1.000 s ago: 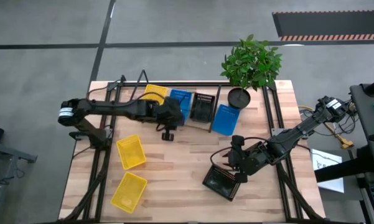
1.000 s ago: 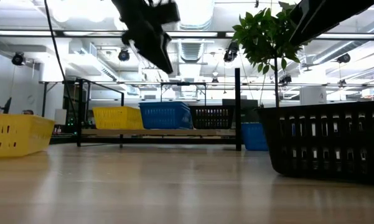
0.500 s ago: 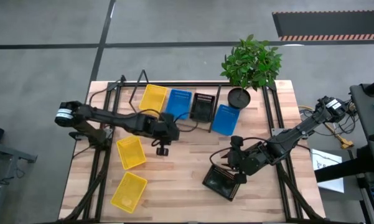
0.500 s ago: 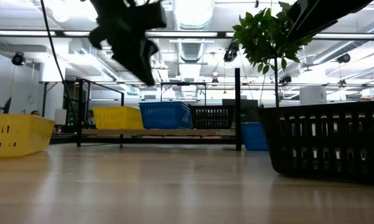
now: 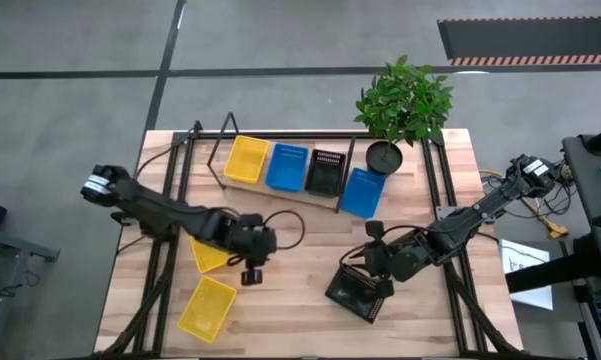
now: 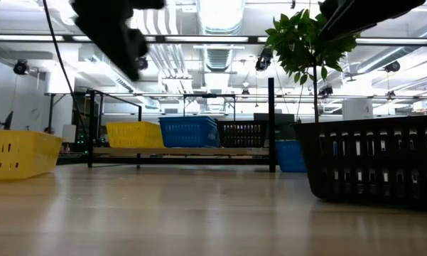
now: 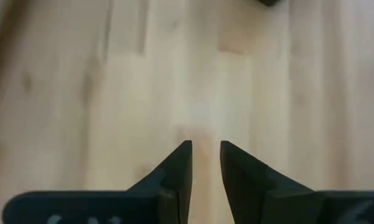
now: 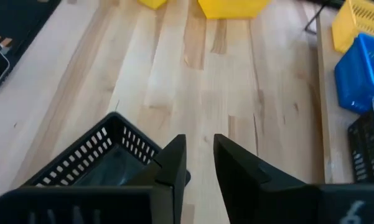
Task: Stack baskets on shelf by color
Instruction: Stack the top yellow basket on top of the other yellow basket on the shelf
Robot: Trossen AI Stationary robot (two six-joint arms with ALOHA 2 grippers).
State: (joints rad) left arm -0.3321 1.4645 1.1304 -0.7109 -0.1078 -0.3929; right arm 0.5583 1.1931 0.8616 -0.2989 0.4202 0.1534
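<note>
1. Arms reach in from both sides of the wooden table [image 5: 300,270], each stretched low and bent toward the middle.
2. The left gripper [image 5: 250,273] hangs over bare wood and points down at a slant; its fingers [image 7: 180,168] stand a narrow gap apart with nothing between them.
3. Just beside it, on its arm's side, lies a yellow basket [image 5: 208,250], partly hidden under the forearm; another yellow basket [image 5: 206,306] sits nearer the table's front edge.
4. The right gripper [image 5: 372,272] is well above a black basket [image 5: 356,294], its arm angled in from the table's right edge.
5. In the right wrist view one finger [image 8: 172,163] is over the basket's mesh wall, the other just outside; the gap is narrow, yet the wall is not pinched.
6. Beyond both grippers, the shelf [image 5: 280,187] carries yellow, blue and black baskets side by side, with a further blue basket [image 5: 360,192] leaning beside its end near a potted plant [image 5: 402,102].
</note>
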